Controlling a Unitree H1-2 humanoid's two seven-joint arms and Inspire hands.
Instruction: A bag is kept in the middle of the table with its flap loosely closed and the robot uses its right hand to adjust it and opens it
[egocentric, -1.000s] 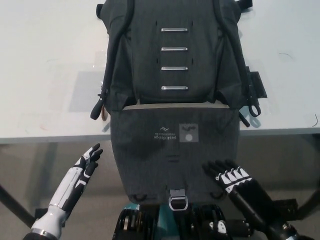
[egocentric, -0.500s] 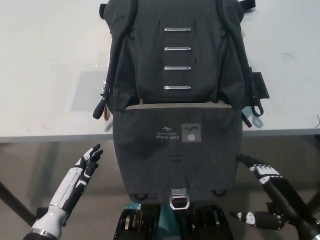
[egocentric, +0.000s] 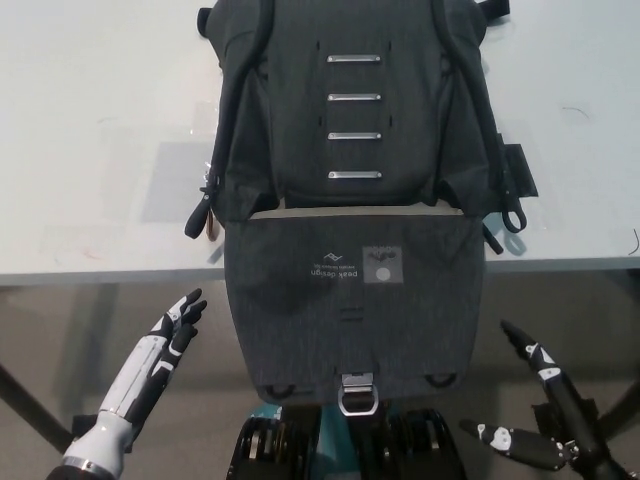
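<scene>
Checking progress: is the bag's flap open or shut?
Open. The flap hangs spread over the table edge, its buckle dangling free; both hands are off it.

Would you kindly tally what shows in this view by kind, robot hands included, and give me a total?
Bag: 1
Table: 1
Robot hands: 2, left robot hand and right robot hand, both open and off the bag
Total: 4

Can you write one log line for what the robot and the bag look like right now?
bag: on table, flap hanging over edge | right hand: open, off bag, lower right | left hand: open, resting lower left
</scene>
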